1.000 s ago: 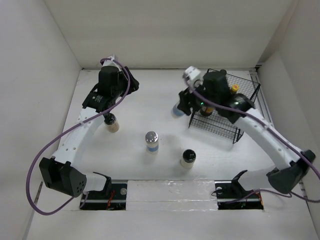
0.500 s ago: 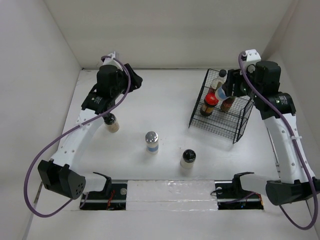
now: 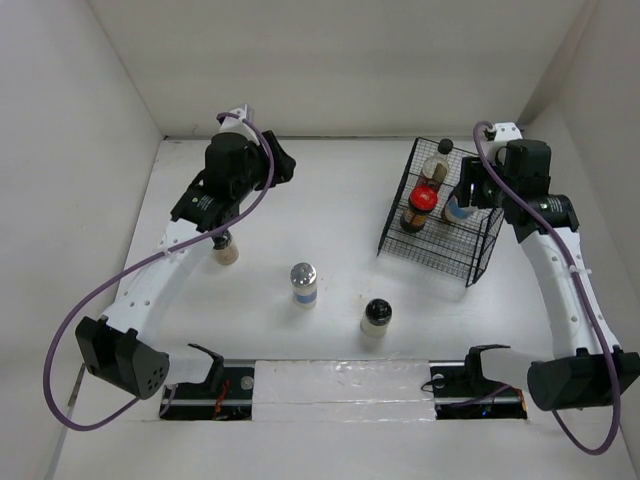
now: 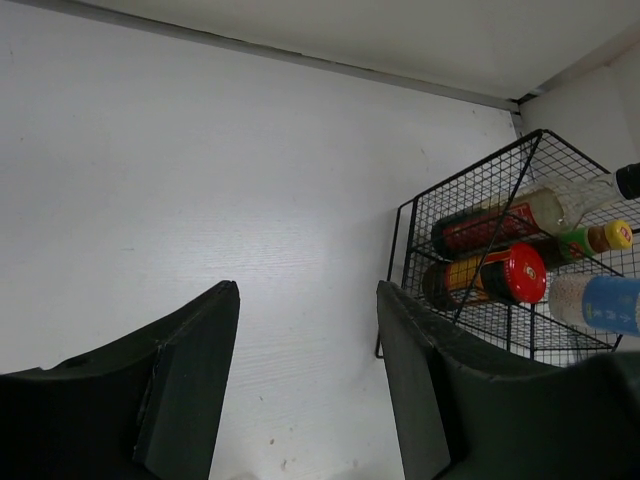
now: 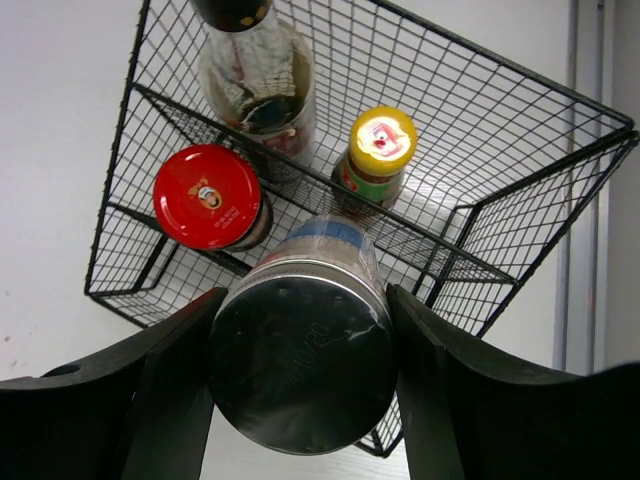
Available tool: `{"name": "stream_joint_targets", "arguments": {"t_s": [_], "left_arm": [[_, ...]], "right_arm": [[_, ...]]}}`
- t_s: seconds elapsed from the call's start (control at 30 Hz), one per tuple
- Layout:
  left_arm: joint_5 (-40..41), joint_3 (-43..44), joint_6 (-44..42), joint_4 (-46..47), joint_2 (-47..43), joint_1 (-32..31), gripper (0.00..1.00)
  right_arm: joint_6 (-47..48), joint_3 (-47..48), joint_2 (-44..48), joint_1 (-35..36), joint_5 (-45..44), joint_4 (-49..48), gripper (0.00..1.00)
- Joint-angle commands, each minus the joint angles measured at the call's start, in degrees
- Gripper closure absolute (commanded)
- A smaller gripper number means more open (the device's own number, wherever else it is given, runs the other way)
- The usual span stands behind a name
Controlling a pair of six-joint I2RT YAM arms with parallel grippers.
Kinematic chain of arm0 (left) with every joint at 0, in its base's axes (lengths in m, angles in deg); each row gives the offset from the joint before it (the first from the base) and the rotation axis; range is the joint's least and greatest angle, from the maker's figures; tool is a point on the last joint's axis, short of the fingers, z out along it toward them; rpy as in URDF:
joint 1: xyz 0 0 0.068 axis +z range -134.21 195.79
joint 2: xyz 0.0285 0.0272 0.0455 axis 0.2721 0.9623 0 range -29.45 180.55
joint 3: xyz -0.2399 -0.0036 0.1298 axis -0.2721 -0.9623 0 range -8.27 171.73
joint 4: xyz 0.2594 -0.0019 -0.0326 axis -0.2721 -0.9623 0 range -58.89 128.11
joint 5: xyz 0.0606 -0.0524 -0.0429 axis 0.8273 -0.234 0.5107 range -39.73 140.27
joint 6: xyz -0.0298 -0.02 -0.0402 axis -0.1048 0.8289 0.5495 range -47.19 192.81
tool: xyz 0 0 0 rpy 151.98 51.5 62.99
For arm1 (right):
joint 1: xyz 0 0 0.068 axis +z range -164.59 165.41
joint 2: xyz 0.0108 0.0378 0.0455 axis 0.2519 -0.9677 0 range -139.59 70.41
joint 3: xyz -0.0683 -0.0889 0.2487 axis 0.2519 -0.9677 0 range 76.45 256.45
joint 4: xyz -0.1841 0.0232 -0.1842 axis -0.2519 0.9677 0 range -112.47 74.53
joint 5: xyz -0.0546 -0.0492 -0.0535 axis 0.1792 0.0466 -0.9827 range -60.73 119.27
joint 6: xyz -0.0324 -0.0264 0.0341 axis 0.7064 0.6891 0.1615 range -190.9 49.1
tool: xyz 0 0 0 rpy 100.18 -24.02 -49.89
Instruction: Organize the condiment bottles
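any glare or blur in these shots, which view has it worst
Right wrist: the yellow cap is blown out by glare; the gripped shaker fills the foreground. Left wrist: the fingers are dark, almost detail-free. Top external: soft even light, faint shadows, no blur.

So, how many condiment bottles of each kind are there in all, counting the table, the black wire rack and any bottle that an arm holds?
Tall glass sauce bottles with dark contents: 2
Round glass jar with red lid: 1
Silver-capped shakers with blue labels: 2
Black-capped pale jars: 2
Total: 7
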Motion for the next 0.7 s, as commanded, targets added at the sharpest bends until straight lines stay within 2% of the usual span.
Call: {"name": "stream_joint_targets", "arguments": {"t_s": [0.0,0.47,0.63,0.67], "left_arm": [[0.8,0.6,-1.1,1.3,-0.5,0.2,0.47],[0.8,-1.1,-1.1,0.8,-1.1,0.2,0.47],[0.8,-1.6,-1.1,0.8,-1.1,0.2,0.47],[0.8,-1.6,-1.1,0.8,-1.1,0.2,0.47]], "right_arm": [[-0.3,0.6,1.3,-1.4,-2.0,-11.5,0.61],[-2.8,-7.5,-3.4,-1.4,1.5,-14.9,0.60],[-3.9,-10.4,-5.3,-0.9,0.8,-15.5,0.53],[-3.9,-11.3,-5.9,-0.9,0.8,-15.5,0.48]]}}
